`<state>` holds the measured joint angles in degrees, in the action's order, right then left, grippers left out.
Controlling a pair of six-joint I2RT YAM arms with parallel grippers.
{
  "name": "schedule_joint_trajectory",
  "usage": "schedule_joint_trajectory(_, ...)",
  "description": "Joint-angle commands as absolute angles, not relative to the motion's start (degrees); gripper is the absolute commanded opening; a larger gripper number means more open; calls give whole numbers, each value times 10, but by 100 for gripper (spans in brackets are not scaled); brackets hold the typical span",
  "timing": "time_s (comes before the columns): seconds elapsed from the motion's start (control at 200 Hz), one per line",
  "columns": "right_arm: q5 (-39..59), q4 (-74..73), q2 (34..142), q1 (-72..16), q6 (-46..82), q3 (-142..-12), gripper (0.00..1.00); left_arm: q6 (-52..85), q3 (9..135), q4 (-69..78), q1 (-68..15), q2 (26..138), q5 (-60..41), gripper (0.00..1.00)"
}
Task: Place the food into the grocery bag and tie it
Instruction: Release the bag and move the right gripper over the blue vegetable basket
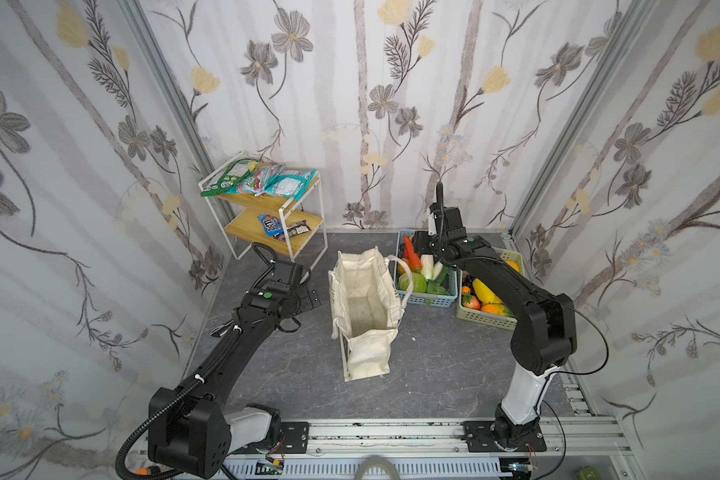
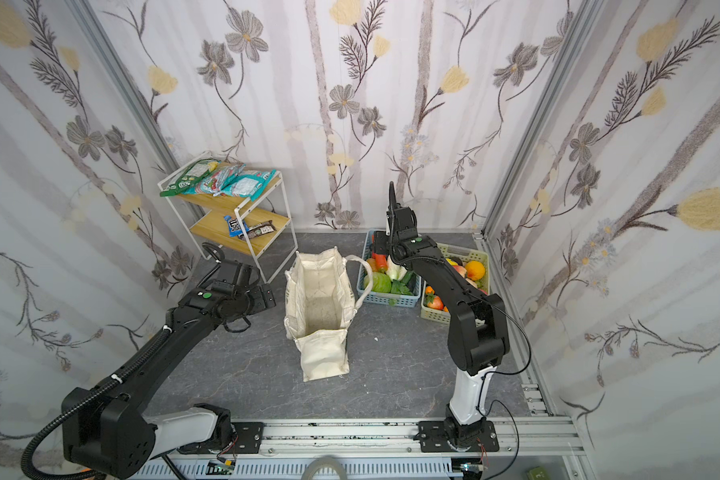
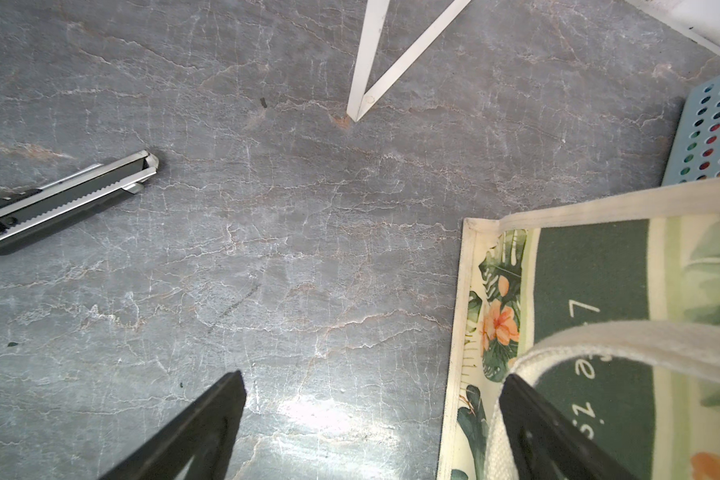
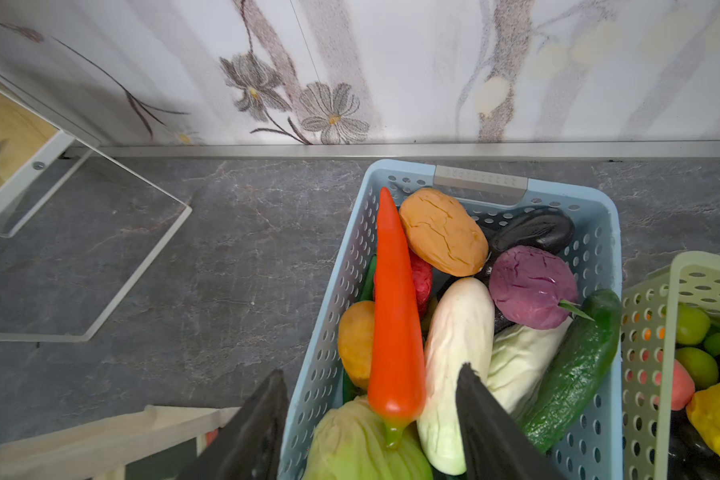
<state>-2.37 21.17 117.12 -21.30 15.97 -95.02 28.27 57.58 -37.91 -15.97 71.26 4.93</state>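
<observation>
The grocery bag (image 1: 366, 307) (image 2: 316, 299) stands open mid-table, cream inside, with nothing showing in it. Its dark green printed side (image 3: 591, 266) faces my left gripper (image 3: 373, 384) (image 1: 306, 298), which hangs open over bare table, one finger by a strap handle (image 3: 624, 349). Food fills the blue basket (image 1: 429, 299) (image 4: 599, 232): an orange carrot (image 4: 395, 299) (image 1: 410, 251), a green cabbage (image 4: 350, 440), white and purple vegetables. My right gripper (image 4: 371, 378) (image 2: 379, 245) is open just above the carrot's stem end, and its fingers do not touch the carrot. Snack packets (image 1: 262, 180) lie on the rack.
A pale green basket (image 1: 481, 318) (image 4: 674, 291) of fruit stands right of the blue one. The white two-shelf rack (image 1: 267, 216) stands at the back left, its foot (image 3: 362, 95) near my left gripper. A box cutter (image 3: 59, 199) lies on the table. Walls close in on three sides.
</observation>
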Motion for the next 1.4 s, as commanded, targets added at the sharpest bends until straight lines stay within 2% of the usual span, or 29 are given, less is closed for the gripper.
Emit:
schedule_joint_trajectory(0.0,-45,233,1200,-212,148,-976,64,280,579,-385,-160,712,51,98)
schedule_joint_trajectory(0.315,-38,251,1277,-212,142,-1022,60,276,596,-397,-165,713,18,98)
schedule_joint_trajectory(0.764,-46,274,1337,-213,139,-1052,55,278,598,-403,-168,713,29,98)
schedule_joint_trajectory(0.914,-53,274,1342,-214,135,-1042,47,279,592,-400,-168,712,30,98)
schedule_joint_trajectory(1.209,-57,268,1364,-221,135,-1040,43,280,582,-396,-168,704,35,98)
schedule_joint_trajectory(1.279,-57,266,1364,-221,139,-1039,38,281,579,-396,-168,700,37,98)
schedule_joint_trajectory(1.394,-49,252,1346,-221,143,-1026,34,283,579,-397,-168,698,40,98)
